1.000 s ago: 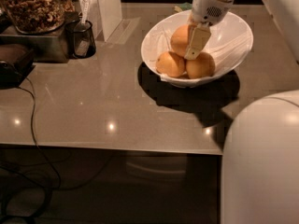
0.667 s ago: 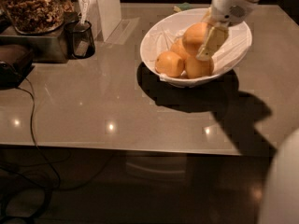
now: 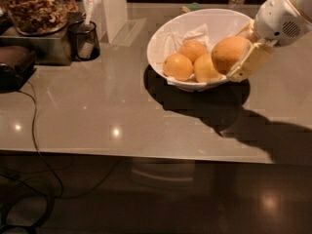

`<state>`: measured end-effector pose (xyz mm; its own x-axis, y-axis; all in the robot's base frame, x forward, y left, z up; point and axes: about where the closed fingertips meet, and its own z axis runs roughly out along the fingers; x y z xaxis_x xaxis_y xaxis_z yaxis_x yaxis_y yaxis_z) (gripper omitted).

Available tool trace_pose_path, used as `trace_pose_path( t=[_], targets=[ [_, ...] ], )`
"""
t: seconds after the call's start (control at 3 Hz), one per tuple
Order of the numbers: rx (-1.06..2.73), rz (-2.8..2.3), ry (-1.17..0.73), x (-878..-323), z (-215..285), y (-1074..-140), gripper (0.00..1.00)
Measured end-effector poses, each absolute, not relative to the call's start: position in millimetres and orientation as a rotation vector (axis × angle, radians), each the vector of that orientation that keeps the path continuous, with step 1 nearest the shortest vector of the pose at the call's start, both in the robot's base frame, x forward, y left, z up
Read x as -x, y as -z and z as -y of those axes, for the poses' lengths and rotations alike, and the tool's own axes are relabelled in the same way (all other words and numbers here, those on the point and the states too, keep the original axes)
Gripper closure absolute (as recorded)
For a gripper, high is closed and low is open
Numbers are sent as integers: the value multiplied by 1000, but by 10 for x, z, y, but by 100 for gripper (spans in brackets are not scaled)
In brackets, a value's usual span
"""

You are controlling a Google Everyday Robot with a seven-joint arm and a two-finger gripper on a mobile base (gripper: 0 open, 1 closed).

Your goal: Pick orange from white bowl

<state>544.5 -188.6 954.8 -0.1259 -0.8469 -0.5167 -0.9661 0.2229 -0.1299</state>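
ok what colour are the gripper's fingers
Cream-yellow, camera view. The gripper is shut on the orange at the white bowl's right rim.

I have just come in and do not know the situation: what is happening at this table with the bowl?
The robot's two-finger gripper is shut on a large round orange. It holds the fruit at the right edge of the wide glossy white bowl, apparently raised over the rim rather than lying inside. Three smaller oranges lie together in the bowl, which stands on the grey glossy table. The pick seems to be nearly finished.
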Motion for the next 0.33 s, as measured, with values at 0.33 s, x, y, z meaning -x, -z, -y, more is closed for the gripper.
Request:
trace_pose_path(
  t=[0.33],
  targets=[
    [1659,-2027,-331,-5418,1918,-9513,100]
  ],
)
